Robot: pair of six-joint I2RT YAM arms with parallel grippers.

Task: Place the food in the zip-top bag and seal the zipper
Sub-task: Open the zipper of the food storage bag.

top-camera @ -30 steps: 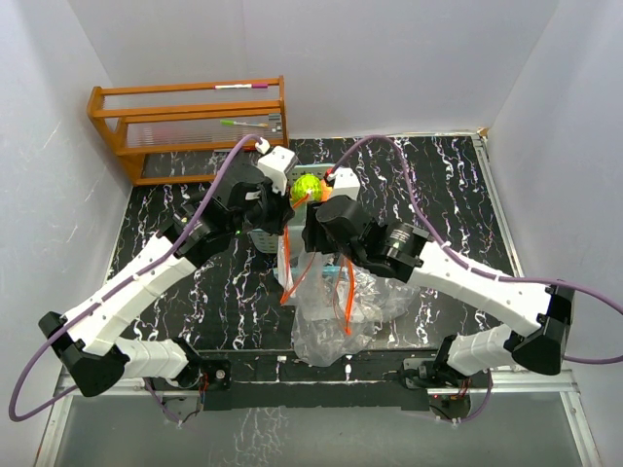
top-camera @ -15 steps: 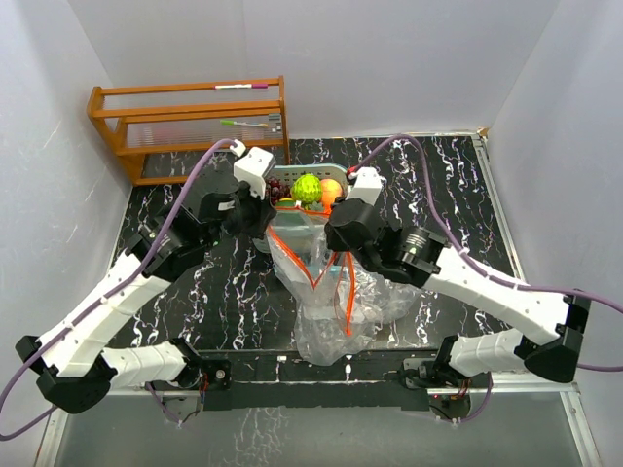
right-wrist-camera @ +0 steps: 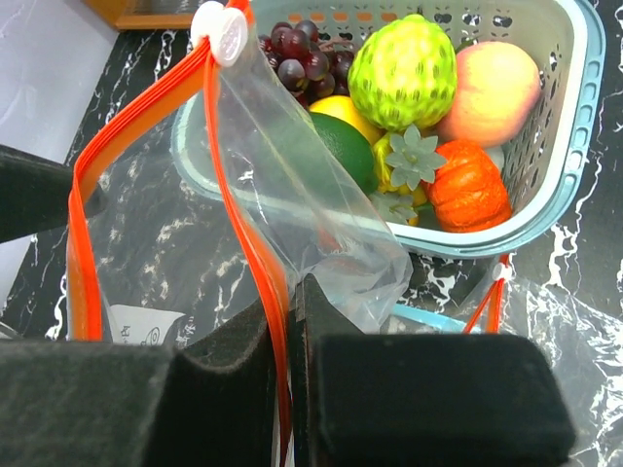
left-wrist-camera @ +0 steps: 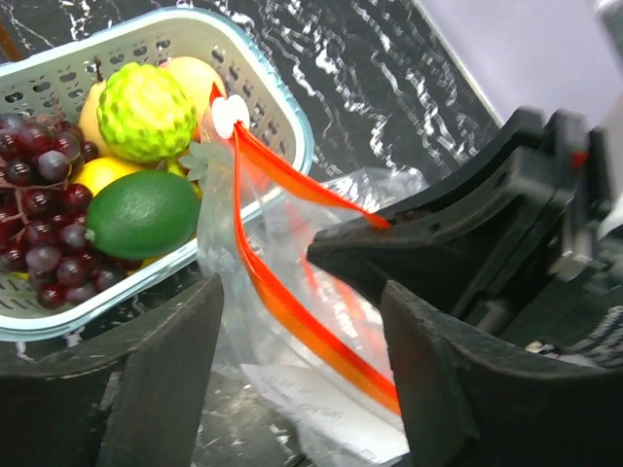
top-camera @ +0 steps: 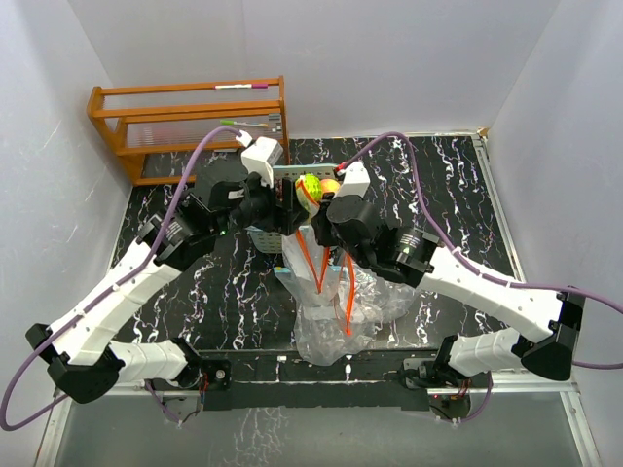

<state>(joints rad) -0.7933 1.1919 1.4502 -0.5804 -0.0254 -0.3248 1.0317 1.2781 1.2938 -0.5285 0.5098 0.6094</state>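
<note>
The food sits in a pale blue perforated basket [left-wrist-camera: 282, 107]: a bumpy lime-green fruit [left-wrist-camera: 146, 110], purple grapes [left-wrist-camera: 39, 224], a dark green avocado [left-wrist-camera: 143, 214], a peach [right-wrist-camera: 490, 92] and an orange fruit [right-wrist-camera: 467, 187]. The clear zip-top bag [top-camera: 336, 311] stands in front of the basket, its orange zipper strip [left-wrist-camera: 282, 302] held up and the white slider [right-wrist-camera: 220, 29] at the top. My right gripper [right-wrist-camera: 289, 311] is shut on the zipper strip. My left gripper [left-wrist-camera: 302, 331] is open, one jaw on either side of the strip without touching it.
A wooden rack [top-camera: 190, 122] with pens stands at the back left against the wall. White walls close in the black marbled table [top-camera: 458, 195] on three sides. Both arms meet over the bag at the table's middle.
The right gripper closed on the zipper strip. The left gripper, shut on the bag's edge before, has now opened and let go. The bag's mouth has narrowed.
</note>
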